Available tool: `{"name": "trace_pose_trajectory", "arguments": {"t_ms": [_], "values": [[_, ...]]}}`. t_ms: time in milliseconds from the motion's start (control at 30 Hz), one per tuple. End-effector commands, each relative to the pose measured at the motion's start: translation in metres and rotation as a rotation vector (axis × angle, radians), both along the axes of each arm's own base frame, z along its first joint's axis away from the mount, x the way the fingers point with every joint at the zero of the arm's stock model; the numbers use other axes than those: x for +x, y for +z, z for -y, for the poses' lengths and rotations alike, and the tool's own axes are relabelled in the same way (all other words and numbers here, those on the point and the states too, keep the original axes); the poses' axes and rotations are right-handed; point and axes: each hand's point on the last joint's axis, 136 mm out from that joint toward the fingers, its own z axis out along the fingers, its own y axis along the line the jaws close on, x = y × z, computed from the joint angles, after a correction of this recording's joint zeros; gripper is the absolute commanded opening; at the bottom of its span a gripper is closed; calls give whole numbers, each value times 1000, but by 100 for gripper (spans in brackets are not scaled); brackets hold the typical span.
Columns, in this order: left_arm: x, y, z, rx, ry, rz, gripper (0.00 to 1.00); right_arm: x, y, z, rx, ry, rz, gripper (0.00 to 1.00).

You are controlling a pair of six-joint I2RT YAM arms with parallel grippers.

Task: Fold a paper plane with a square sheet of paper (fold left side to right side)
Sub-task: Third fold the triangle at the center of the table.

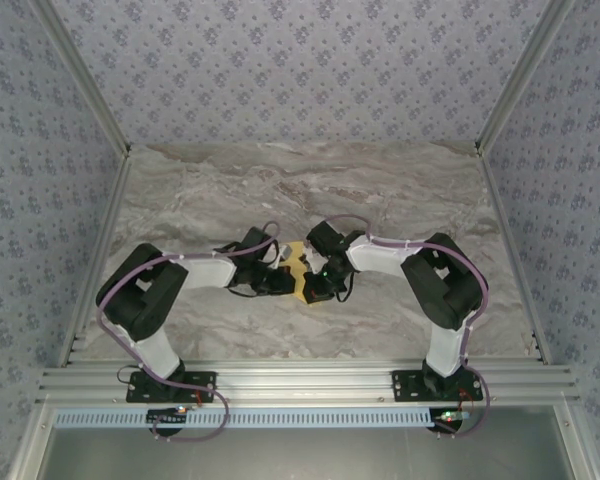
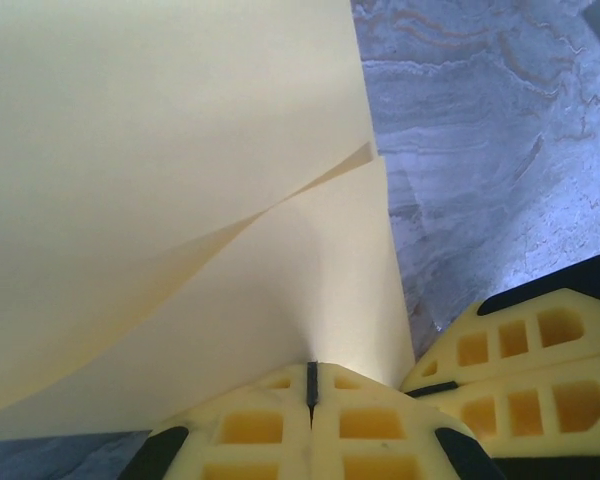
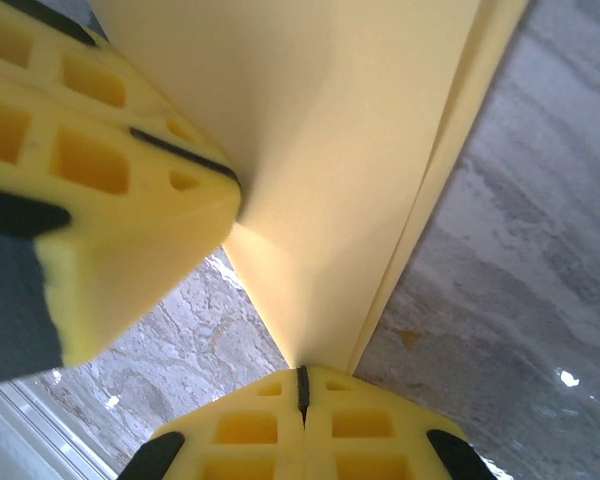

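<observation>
Over the table (image 1: 380, 180), doubled curling yellow sheet (image 2: 180, 150)

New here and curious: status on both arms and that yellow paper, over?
Left gripper shut on the thin yellow-orange paper sheet. Right gripper shut on it too, close beside. Sheet doubled over, layers gaping. Only the grippers crowd each other.

**Worktop** (image 1: 310, 190): flat slab with a marble pattern in grey and beige and pale veining.
- **Edges:** aluminium side rails (image 1: 97, 255) run along the left and right. A band of aluminium cross rails (image 1: 300, 380) closes the near edge.
- **On the cross rails:** left arm base (image 1: 170, 385) and right arm base (image 1: 435, 383), both black and well apart.
- **Over the slab:** one square sheet of paper (image 1: 298, 268), yellow-orange, near the centre. Whether it touches the slab cannot be told.
</observation>
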Motion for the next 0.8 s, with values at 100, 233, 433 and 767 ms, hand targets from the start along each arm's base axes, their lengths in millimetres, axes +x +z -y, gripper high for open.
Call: {"name": "trace_pose_trajectory", "arguments": {"t_ms": [100, 233, 433, 767], "values": [[24, -20, -50, 121, 71, 50, 0, -25, -51, 66, -330, -3, -74, 0], [40, -18, -69, 112, 108, 52, 0, -27, -51, 67, -334, -1, -80, 0], [58, -11, -94, 107, 156, 64, 0, -27, -51, 66, -327, 1, -83, 0], [56, 64, -76, -49, 149, 160, 3, -18, -43, 50, -260, -12, -64, 0]]}}
